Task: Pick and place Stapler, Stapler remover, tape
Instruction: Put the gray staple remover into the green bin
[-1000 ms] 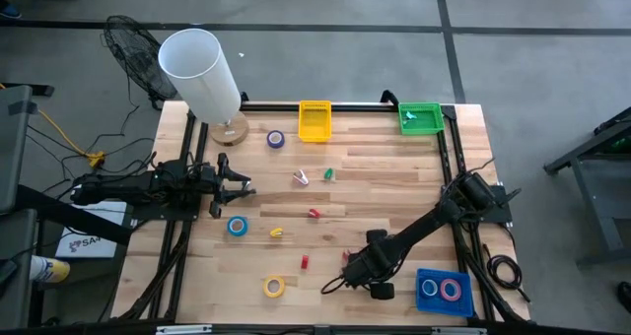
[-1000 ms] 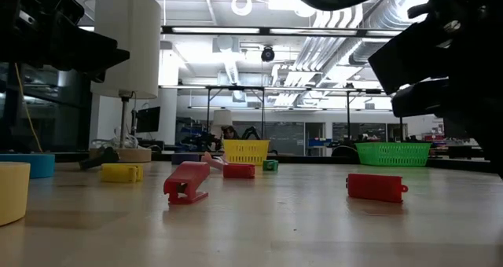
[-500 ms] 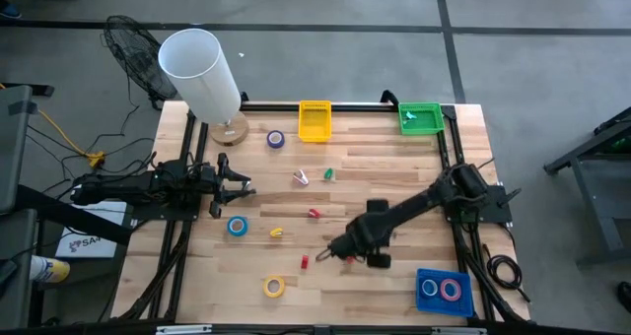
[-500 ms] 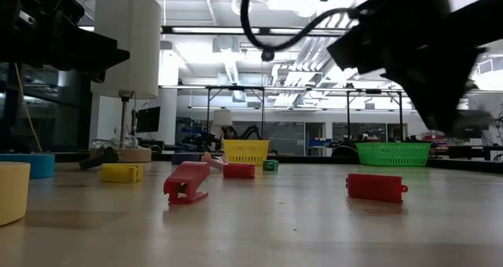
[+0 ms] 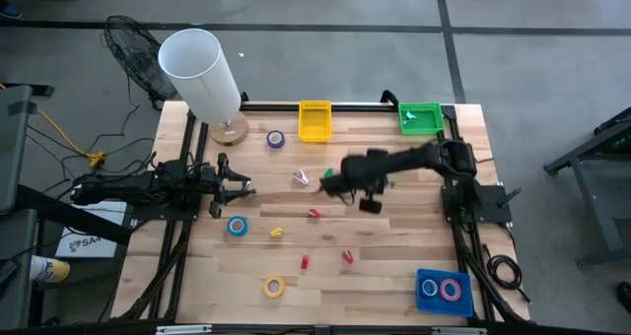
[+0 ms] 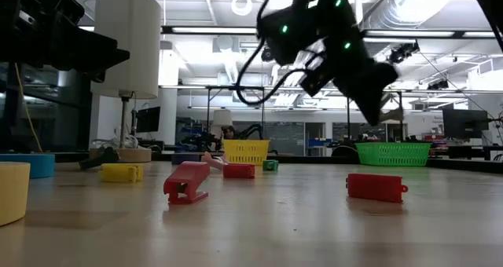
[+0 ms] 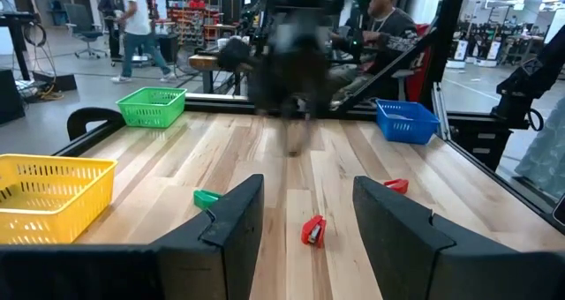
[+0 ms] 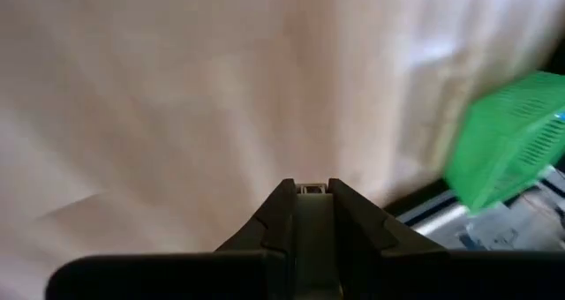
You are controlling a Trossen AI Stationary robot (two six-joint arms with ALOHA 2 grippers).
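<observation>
Tape rolls lie flat on the wooden table: purple, blue and yellow. A blue one and a pink one lie in the blue bin. Small red, green, yellow and pink-white pieces are scattered mid-table; which are staplers and which stapler removers I cannot tell. My right gripper hangs shut above the middle of the table, beside the green piece, with something small in it. My left gripper waits open at the table's left edge, pointing level.
A yellow basket and a green basket stand at the far edge. A lamp with a white shade stands at the far left corner. Two more red pieces lie toward the near edge. People move in the room beyond.
My right gripper has swung from the near edge beside the blue bin toward the table's far edge, rising and turning as it went. It now hangs over the middle of the table, still shut. The red pieces below it have stayed in place.
</observation>
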